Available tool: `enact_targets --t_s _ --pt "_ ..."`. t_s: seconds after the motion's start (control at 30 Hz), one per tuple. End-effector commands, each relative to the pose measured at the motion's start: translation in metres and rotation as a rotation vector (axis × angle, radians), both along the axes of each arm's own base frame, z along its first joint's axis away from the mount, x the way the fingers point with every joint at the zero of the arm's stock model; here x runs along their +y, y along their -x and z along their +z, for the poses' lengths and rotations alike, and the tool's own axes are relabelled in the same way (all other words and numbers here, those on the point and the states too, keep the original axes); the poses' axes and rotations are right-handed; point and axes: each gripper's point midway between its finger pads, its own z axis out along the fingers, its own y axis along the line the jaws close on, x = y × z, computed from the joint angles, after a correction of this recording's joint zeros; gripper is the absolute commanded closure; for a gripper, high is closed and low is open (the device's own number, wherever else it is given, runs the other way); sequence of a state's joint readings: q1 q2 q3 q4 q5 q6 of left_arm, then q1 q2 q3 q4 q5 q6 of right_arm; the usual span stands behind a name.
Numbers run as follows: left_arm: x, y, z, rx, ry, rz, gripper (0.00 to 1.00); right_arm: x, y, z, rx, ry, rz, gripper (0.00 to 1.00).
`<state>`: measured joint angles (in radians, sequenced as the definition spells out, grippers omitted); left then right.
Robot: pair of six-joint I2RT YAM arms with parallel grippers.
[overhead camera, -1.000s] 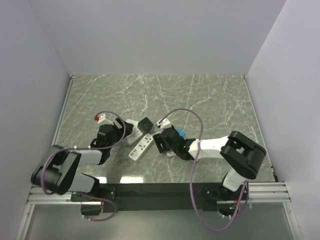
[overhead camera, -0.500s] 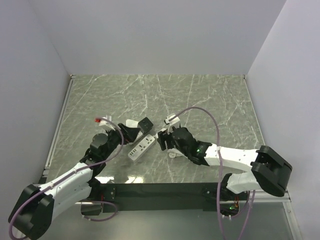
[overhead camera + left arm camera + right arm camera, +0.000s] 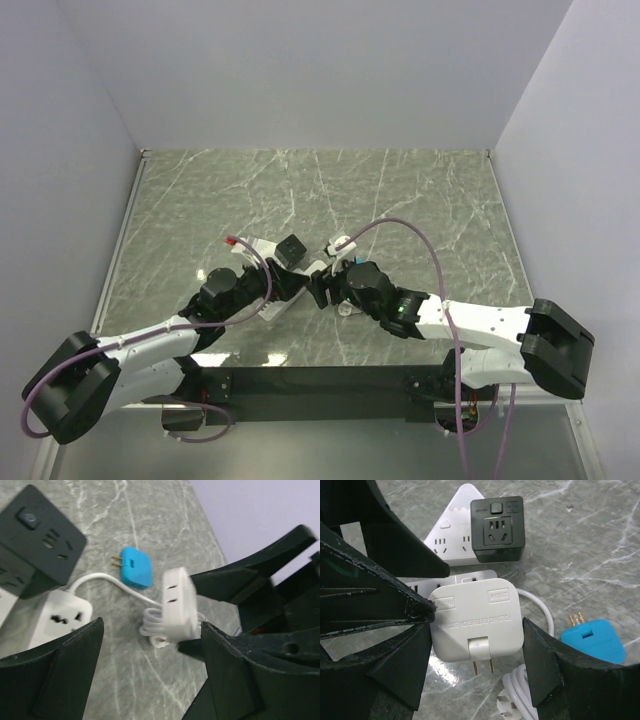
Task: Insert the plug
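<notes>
A white folding adapter plug (image 3: 475,605) with two brass prongs pointing down is clamped between my right gripper's (image 3: 476,630) fingers, a little above the table. In the left wrist view the same adapter (image 3: 177,602) hangs just ahead of my left gripper (image 3: 150,642), which is open and empty. A white power strip (image 3: 55,617) lies under the left fingers. A black cube socket (image 3: 497,527) and a blue plug (image 3: 595,640) lie on the table. From above, the left gripper (image 3: 283,285) and the right gripper (image 3: 322,288) nearly meet.
A coiled white cord with its plug (image 3: 525,695) lies under the adapter. A white triangular socket block (image 3: 451,530) sits to the left of the black cube. The marble table (image 3: 420,200) is walled at the left, back and right.
The left arm has stretched right, bringing its gripper over the power strip towards the right gripper. The right arm has straightened and shifted slightly, still holding the adapter.
</notes>
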<state>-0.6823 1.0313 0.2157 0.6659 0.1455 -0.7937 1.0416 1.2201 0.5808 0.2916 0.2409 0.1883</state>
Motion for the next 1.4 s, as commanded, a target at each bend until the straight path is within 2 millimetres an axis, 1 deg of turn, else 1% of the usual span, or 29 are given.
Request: enact_targets --t_s 0.0,0.07,0.17,0.27,0.33,0.43,0.47,0.53,0.57,0.67,0.83,0.9,0.93,1.0,1.03,1.07,1.13,1.17,1.2,1.27,1.3,1.37 --pt "-0.019 0.004 0.042 -0.084 0.109 -0.070 0.17 0.012 -0.001 0.018 -0.035 -0.054 0.017 1.00" --pt "-0.019 0.005 0.044 -0.088 0.118 -0.063 0.17 0.013 0.000 0.015 -0.033 -0.048 0.017 1.00" --pt "-0.021 0.004 0.043 -0.089 0.103 -0.068 0.17 0.015 0.003 0.019 -0.040 -0.067 0.033 1.00" --pt "-0.028 0.005 0.047 -0.093 0.117 -0.100 0.19 0.017 0.005 0.023 -0.048 -0.077 0.043 1.00" --pt "-0.035 0.007 0.046 -0.079 0.119 -0.131 0.20 0.017 0.007 0.026 -0.058 -0.084 0.048 1.00" --pt "-0.042 0.010 0.044 -0.067 0.126 -0.167 0.26 0.018 0.010 0.027 -0.063 -0.085 0.064 1.00" --pt "-0.044 0.011 0.047 -0.075 0.139 -0.176 0.30 0.017 0.010 0.027 -0.065 -0.082 0.062 1.00" --pt "-0.047 0.013 0.046 -0.066 0.139 -0.196 0.37 0.016 0.011 0.027 -0.066 -0.086 0.063 1.00" --pt "-0.049 0.013 0.045 -0.060 0.135 -0.205 0.42 0.016 0.011 0.027 -0.067 -0.085 0.061 1.00" --pt "-0.055 0.016 0.040 -0.040 0.116 -0.236 0.48 0.015 0.012 0.030 -0.071 -0.094 0.059 1.00" --pt "-0.059 0.022 0.034 -0.022 0.104 -0.262 0.51 0.011 0.009 0.033 -0.085 -0.089 0.038 1.00" --pt "-0.060 0.025 0.034 -0.019 0.104 -0.279 0.54 0.010 0.009 0.034 -0.088 -0.091 0.040 1.00" --pt "-0.061 0.026 0.035 -0.024 0.108 -0.286 0.61 0.011 0.009 0.034 -0.090 -0.092 0.041 1.00" --pt "-0.064 0.030 0.034 -0.021 0.116 -0.321 0.73 0.011 0.007 0.036 -0.090 -0.097 0.034 1.00" --pt "-0.065 0.032 0.035 -0.018 0.123 -0.333 0.84 0.011 0.007 0.036 -0.087 -0.098 0.031 1.00" --pt "-0.067 0.032 0.036 -0.020 0.130 -0.341 1.00 0.012 0.007 0.036 -0.086 -0.101 0.027 1.00" --pt "-0.067 0.032 0.035 -0.019 0.136 -0.340 1.00 0.011 0.004 0.038 -0.077 -0.105 0.008 1.00" --pt "-0.066 0.030 0.034 -0.016 0.132 -0.331 1.00 0.009 0.002 0.040 -0.079 -0.107 -0.006 0.97" --pt "-0.064 0.025 0.036 -0.036 0.124 -0.304 1.00 0.010 0.002 0.043 -0.078 -0.110 -0.009 0.84" --pt "-0.060 0.020 0.043 -0.062 0.122 -0.276 1.00 0.008 0.000 0.048 -0.081 -0.125 -0.021 0.75" --pt "-0.057 0.019 0.049 -0.082 0.119 -0.267 1.00 0.008 0.001 0.051 -0.080 -0.137 -0.012 0.63" --pt "-0.051 0.011 0.055 -0.104 0.112 -0.232 1.00 0.006 0.001 0.061 -0.085 -0.174 -0.004 0.49"
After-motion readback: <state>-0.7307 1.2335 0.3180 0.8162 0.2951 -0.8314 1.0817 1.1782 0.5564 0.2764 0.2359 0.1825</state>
